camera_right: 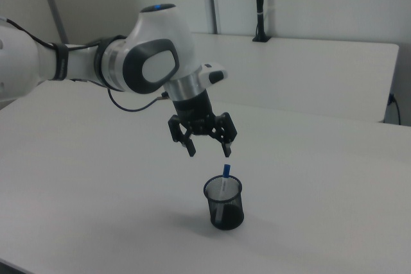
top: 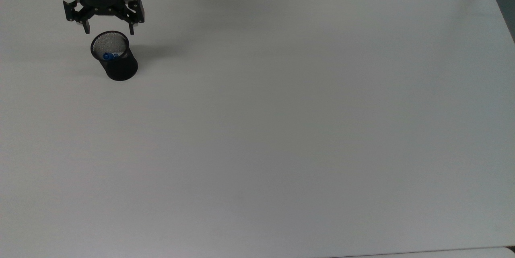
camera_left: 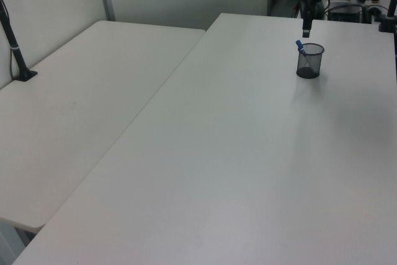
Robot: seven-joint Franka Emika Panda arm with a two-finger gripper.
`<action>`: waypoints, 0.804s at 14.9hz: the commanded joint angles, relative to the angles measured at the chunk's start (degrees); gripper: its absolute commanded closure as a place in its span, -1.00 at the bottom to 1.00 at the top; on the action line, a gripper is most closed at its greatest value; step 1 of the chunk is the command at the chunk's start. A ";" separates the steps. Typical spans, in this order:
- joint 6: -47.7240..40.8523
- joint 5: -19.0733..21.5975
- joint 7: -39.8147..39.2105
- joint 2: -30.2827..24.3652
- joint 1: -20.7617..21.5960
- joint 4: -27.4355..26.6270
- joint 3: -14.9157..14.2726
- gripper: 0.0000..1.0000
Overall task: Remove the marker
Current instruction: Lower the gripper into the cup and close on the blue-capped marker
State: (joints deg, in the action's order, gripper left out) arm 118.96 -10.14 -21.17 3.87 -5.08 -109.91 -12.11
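My hand [top: 108, 31] hangs with its fingers [camera_right: 191, 150] spread wide apart, holding nothing and touching nothing. In the top view it sits at the far left of the table [top: 281, 129], just beyond the far rim of the black mesh cup [top: 114, 56]. In the right view my hand points straight down, above and slightly left of the cup. The marker [camera_right: 223, 187] stands tilted inside the cup, blue cap poking over the rim. No writing is legible.

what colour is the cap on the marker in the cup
Blue, on a white barrel; the marker shows best in the right view, poking above the black mesh cup.
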 commanded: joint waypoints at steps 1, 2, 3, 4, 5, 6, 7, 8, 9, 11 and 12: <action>4.52 -0.67 -0.10 0.78 -0.81 -2.32 -0.20 -0.87; 6.27 -0.49 0.34 1.57 -0.81 -2.76 -0.20 -0.83; 7.94 -0.40 1.47 2.01 -0.81 -3.29 -0.20 -0.79; 9.26 -0.32 2.96 2.71 -0.99 -3.73 -0.20 -0.76; 10.15 -0.32 4.54 3.24 -1.16 -3.73 -0.20 -0.70; 10.42 -0.32 5.60 3.86 -1.25 -3.82 -0.20 -0.63; 10.51 -0.14 6.14 4.12 -1.43 -3.82 -0.20 -0.54; 10.51 0.21 6.66 4.74 -1.95 -3.73 -0.20 -0.36; 10.59 0.73 7.02 4.92 -1.87 -3.56 -0.20 -0.16; 11.73 2.14 7.20 4.92 -2.04 -3.38 -0.20 0.25; 12.26 2.84 7.20 4.92 -2.04 -3.38 -0.20 0.50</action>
State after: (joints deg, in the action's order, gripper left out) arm 128.68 -9.30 -15.07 9.27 -7.07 -112.69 -12.17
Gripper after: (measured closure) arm 0.388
